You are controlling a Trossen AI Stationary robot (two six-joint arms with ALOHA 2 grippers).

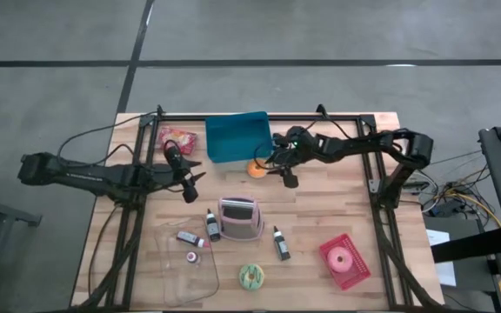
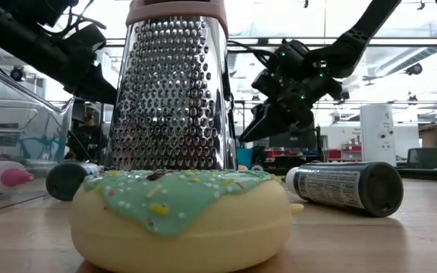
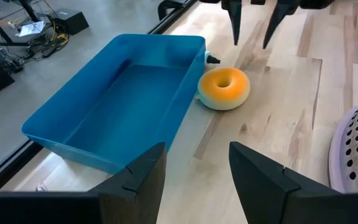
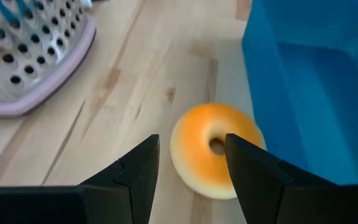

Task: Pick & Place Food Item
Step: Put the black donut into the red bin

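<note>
Closest to my low camera sits a green-iced doughnut [image 2: 179,216], with a metal grater [image 2: 174,89] behind it. My right gripper [image 4: 188,163] hovers open over the orange doughnut [image 4: 213,155] beside the blue bin [image 1: 238,136]. My left gripper [image 3: 194,169] waits open nearby, facing both.

In the low view the grater [image 2: 174,87] hides the middle of the table, and the green donut [image 2: 180,220] is cut off by the bottom edge. In the right wrist view the fingers [image 4: 138,177] cover the near edge of the orange donut [image 4: 215,152]. The bin [image 4: 319,87] runs off the frame there.
</note>
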